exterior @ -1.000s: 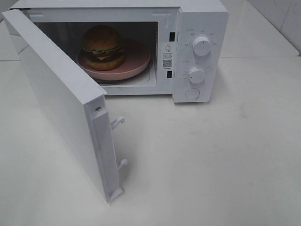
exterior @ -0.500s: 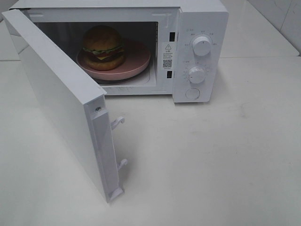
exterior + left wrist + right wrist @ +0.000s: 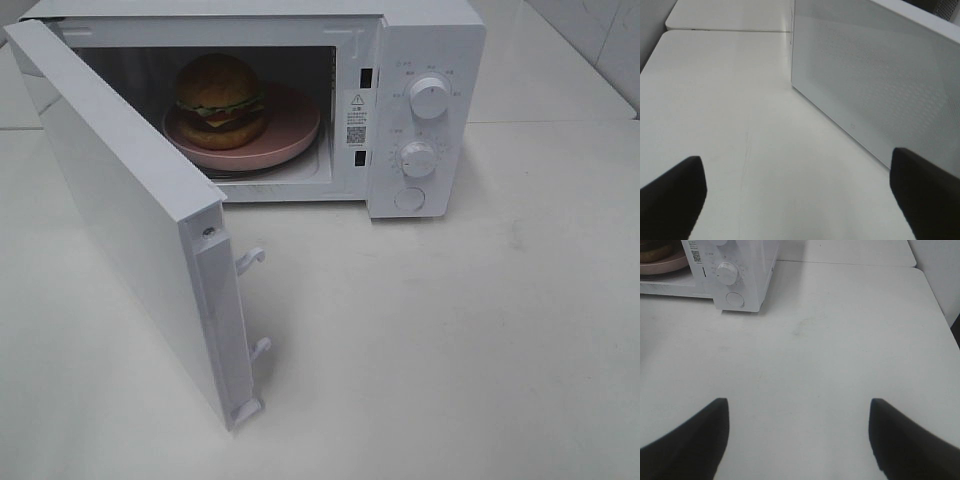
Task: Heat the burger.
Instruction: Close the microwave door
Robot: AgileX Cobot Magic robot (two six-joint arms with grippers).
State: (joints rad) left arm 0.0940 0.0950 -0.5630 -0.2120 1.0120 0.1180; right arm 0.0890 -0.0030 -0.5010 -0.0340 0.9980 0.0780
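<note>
The burger [image 3: 220,100] sits on a pink plate [image 3: 295,135] inside the white microwave [image 3: 430,40]. The microwave's door [image 3: 120,210] is swung wide open toward the front left. Neither gripper shows in the exterior high view. My left gripper [image 3: 797,170] is open above the table, with nothing between its dark fingers [image 3: 672,192], and the door's outer face [image 3: 875,75] is just ahead. My right gripper [image 3: 799,410] is also open and empty over bare table, some way in front of the microwave's control panel [image 3: 740,270]. The plate's edge [image 3: 662,262] peeks into that view.
Two dials [image 3: 430,97] and a round button [image 3: 409,198] are on the microwave's right panel. Latch hooks [image 3: 250,260] stick out from the door's free edge. The white table [image 3: 450,350] spreads to the front and right of the microwave.
</note>
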